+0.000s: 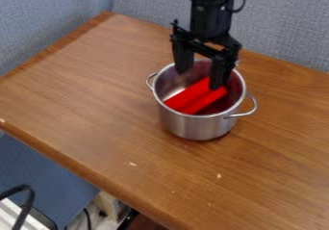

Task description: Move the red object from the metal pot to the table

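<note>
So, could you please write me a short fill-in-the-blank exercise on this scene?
The red object lies inside the metal pot, whose colour is ____.
The pot stands on the ____.
The gripper is above the pot, and its jaws are ____, not shut.
The pot has two loop ____ on its sides.

Missing words: silver; table; open; handles

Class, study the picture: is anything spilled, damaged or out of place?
Nothing stands out. The metal pot stands upright on the table, and the red object lies inside it, with no visible spill or damage.
</note>
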Motion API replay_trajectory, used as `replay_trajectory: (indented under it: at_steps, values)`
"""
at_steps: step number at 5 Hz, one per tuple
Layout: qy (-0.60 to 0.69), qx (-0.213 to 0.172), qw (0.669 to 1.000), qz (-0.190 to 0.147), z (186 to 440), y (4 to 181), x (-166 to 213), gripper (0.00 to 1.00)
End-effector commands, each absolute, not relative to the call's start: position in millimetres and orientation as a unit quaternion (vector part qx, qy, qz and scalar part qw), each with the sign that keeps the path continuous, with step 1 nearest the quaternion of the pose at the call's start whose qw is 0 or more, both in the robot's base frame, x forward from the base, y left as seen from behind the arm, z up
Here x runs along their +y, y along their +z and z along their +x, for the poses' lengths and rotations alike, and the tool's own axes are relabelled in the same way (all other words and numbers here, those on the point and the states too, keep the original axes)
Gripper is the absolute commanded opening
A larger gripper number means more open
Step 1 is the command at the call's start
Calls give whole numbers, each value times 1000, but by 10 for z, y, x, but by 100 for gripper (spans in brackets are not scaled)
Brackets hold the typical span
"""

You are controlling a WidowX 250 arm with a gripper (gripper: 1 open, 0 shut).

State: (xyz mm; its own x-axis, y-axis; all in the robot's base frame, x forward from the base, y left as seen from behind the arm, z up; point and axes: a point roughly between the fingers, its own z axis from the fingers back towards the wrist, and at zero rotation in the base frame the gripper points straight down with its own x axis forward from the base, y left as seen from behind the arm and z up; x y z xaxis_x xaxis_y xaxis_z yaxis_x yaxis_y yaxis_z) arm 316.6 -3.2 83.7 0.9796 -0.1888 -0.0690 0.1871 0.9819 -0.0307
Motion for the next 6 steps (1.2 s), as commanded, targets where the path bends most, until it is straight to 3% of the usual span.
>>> replay_trajectory:
  at_steps: [1, 4, 5, 6]
  values:
    - [-63, 19, 998, -11, 3157, 780, -16, 100]
    - [10, 19, 1000, -9, 3088, 505, 30, 100]
    - [29, 19, 999, -9, 3044, 461, 113, 0]
    - [52, 19, 998, -12, 3036, 345, 112, 100]
